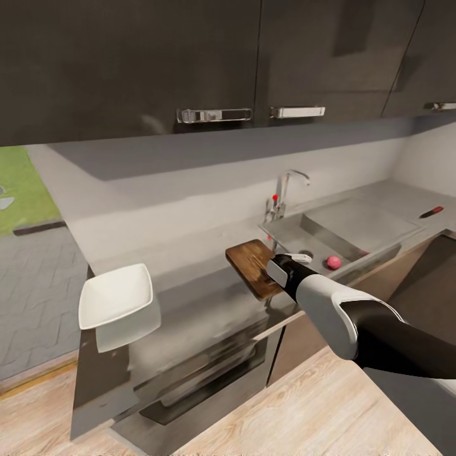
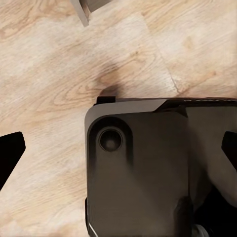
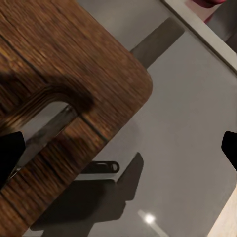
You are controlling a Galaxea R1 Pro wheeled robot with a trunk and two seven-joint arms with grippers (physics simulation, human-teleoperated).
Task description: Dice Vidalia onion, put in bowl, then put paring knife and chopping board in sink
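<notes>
The right arm's white and black forearm is seen nearest the head camera, reaching forward to the near end of the dark brown wood-grain chopping board (image 1: 253,266), where the right tool (image 1: 286,261) is held low over the corner by the oval handle slot. In the right wrist view the board (image 3: 64,84) is seen close below, with the two dark fingertips (image 3: 10,153) set wide apart at the picture's edges and nothing between them; the tool is judged open. The board rests on the glossy grey counter (image 1: 190,253), just beside the grey steel sink (image 1: 345,231). The small pinkish-red Vidalia onion (image 1: 333,261) is seen lying in the basin near the front wall, untouched. The paring knife (image 1: 431,212), slim with a black and red handle, is noted on the counter beyond the drainboard, well apart from the board. The shallow white square bowl (image 1: 117,297) stands at the counter's far left end and appears empty. The left tool (image 2: 118,163) is pointed down at the light wood floor over the robot's dark base; its fingertips are spread to either edge, so it is taken as open and empty. Progress is judged nil: the onion is not yet lifted, nothing is diced, and knife and board are both outside the sink.
</notes>
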